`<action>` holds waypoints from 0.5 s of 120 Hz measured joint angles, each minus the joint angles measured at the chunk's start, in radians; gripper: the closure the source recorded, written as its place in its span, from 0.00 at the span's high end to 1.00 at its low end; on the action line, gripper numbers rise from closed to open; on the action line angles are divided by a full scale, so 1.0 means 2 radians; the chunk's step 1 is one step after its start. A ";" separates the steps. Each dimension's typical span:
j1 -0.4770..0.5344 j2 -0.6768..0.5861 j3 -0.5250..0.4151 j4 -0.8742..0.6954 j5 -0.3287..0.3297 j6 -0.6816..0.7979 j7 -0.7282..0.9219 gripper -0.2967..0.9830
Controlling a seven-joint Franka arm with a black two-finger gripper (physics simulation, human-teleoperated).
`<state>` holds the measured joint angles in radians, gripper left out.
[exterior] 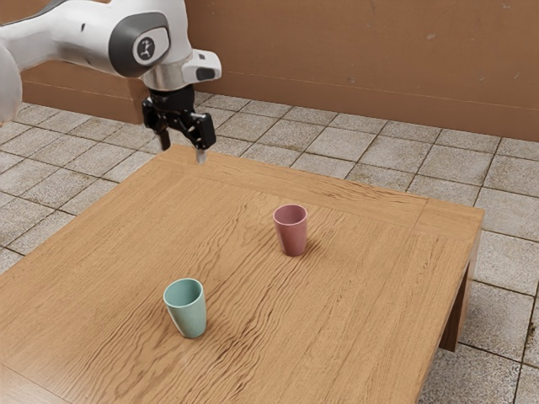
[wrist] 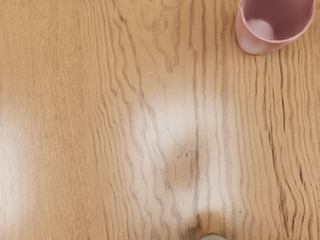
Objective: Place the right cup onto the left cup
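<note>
In the exterior view, you have the gripper hanging above the far part of the wooden table, pointing down, its two fingers spread with a clear gap and nothing between them. Your pink cup stands upright on the tabletop, farther from the camera and nearer the exterior view's right than your teal cup, which is also upright. The two cups are well apart, neither touching the other, and the gripper is clear of both. In the wrist view, you look down into the pink cup's open mouth, with pale glare on the wood and a small grey-green curved edge you cannot identify.
</note>
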<state>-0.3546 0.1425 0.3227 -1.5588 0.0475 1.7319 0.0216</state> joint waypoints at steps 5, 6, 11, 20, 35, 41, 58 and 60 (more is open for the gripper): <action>0.002 0.030 -0.004 0.033 -0.007 0.002 -0.002 0.75; 0.002 0.037 -0.005 0.041 -0.008 0.003 -0.002 0.75; 0.007 0.067 -0.013 0.076 -0.016 0.004 -0.004 0.75; 0.021 0.122 -0.035 0.132 -0.025 0.005 -0.006 0.75; 0.038 0.212 -0.053 0.209 -0.043 0.005 -0.010 0.75; 0.046 0.241 -0.059 0.229 -0.050 0.005 -0.011 0.75; 0.051 0.294 -0.066 0.260 -0.072 0.008 -0.013 0.75; 0.051 0.297 -0.067 0.261 -0.073 0.009 -0.013 0.75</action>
<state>-0.2520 0.7366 0.1881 -1.0370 -0.0992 1.7490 -0.0038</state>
